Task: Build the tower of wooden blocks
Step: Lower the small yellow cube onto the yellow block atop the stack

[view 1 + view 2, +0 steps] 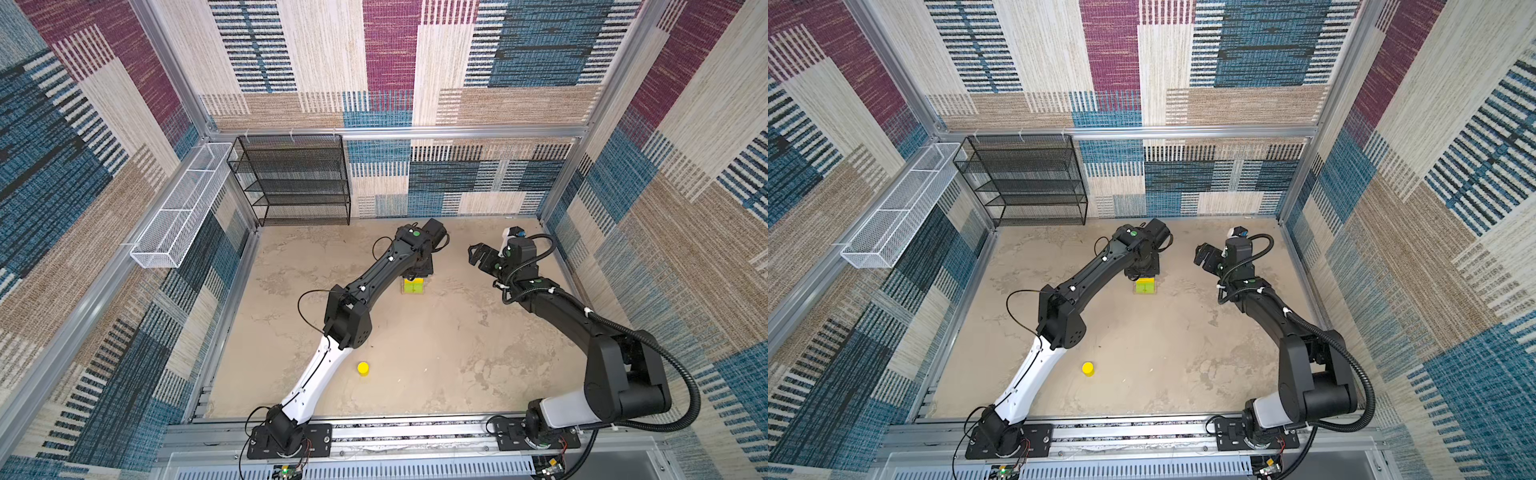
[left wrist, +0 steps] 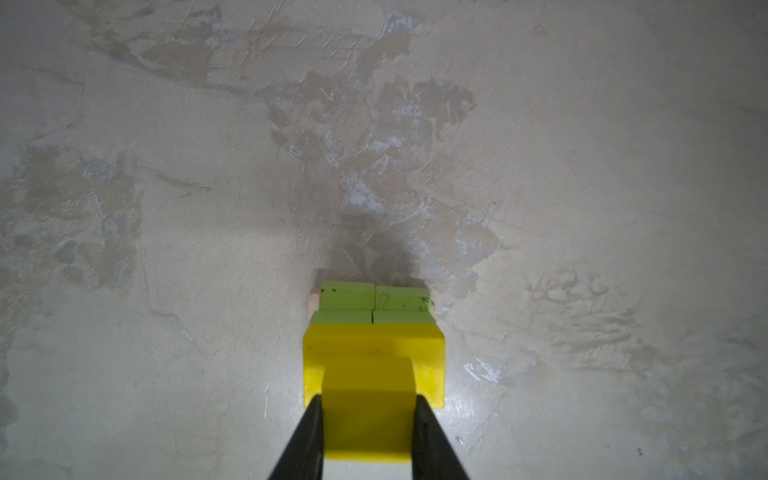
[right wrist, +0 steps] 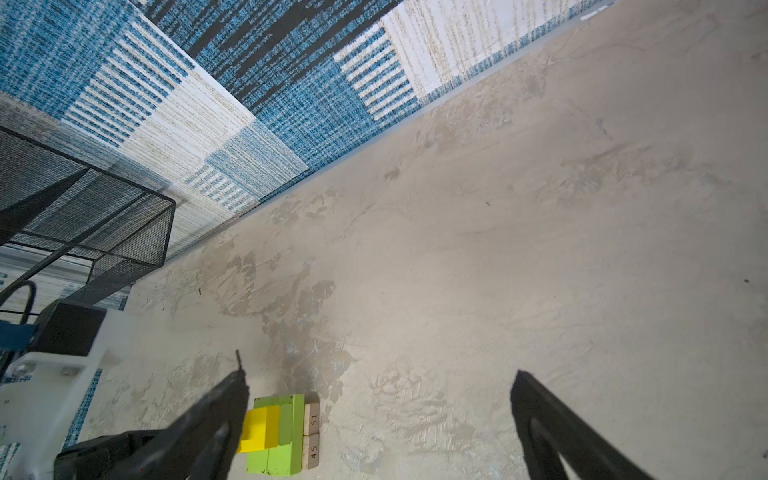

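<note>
One yellow cyl (image 1: 363, 368) loose; L arm (image 1: 374, 276) hides tower (image 1: 413, 287) top (shelf (image 1: 291, 178) at back)

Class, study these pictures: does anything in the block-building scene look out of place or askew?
The yellow cylinder stands alone near the front edge of the table, well apart from the tower. The tower's visible layers sit square; nothing lies toppled.

Black mesh shelf (image 1: 291, 178): multi-tiered, hanging from the back rail above the mottled beige tabletop (image 1: 436, 332). White wire basket (image 1: 178, 208): mounted just left of the shelf. Patchwork carpet wall panels (image 1: 390, 62): behind and above the shelf.
</note>
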Robot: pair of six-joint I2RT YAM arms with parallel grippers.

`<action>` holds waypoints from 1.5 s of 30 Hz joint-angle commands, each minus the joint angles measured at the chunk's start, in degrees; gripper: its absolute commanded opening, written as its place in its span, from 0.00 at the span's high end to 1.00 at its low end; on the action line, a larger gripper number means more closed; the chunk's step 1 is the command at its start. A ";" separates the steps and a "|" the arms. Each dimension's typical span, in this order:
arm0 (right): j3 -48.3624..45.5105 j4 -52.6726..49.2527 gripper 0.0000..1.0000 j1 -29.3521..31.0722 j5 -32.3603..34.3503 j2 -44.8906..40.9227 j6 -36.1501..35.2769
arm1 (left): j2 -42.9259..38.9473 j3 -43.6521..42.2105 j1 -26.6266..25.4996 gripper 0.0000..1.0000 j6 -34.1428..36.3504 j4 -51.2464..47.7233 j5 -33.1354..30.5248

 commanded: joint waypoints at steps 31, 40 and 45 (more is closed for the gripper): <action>0.42 3.29 0.01 -0.48 -3.26 0.75 0.57 | 0.73 0.18 0.07 0.82 -2.27 1.23 -0.11; 0.42 3.32 0.01 -0.41 -3.31 0.90 0.66 | 0.98 0.19 0.10 0.78 -2.25 1.23 0.12; 0.42 3.23 0.01 -0.41 -3.36 0.98 0.57 | 1.15 0.19 0.07 0.76 -2.27 1.38 0.20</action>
